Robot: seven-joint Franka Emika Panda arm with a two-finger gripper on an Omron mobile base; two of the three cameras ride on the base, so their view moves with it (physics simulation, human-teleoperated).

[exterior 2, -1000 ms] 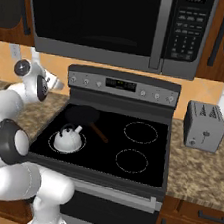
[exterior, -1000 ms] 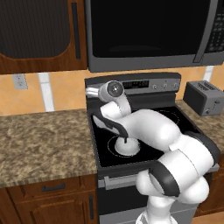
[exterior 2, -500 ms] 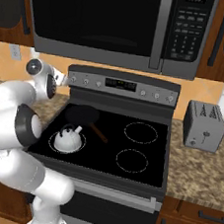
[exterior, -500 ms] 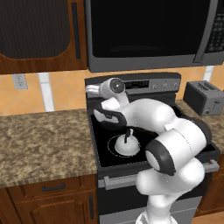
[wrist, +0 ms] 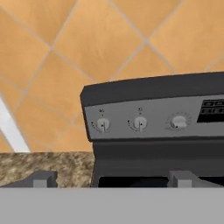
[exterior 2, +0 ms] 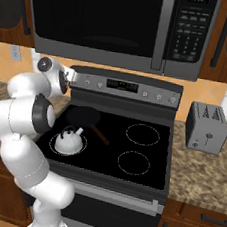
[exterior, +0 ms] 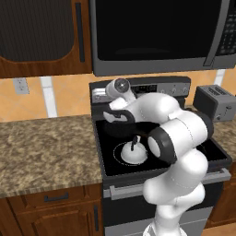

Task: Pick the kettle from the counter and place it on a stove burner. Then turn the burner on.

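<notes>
Gripper (wrist: 111, 178) level, wide apart, facing stove knobs (wrist: 140, 124).

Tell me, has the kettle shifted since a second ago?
No. The kettle sits inside the same front-left burner ring on the cooktop, beside the frying pan, as before.

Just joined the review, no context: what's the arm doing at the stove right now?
The small white-grey dome-shaped kettle already sits inside the front-left white-ringed burner of the black glass cooktop, beside a dark frying pan. Nothing is held: the end effector is open, raised off the kettle and pointed at the grey control panel. Three round knobs lie ahead of it, the leftmost knob included. It looks set to turn the burner on; no knob is touched yet.
</notes>
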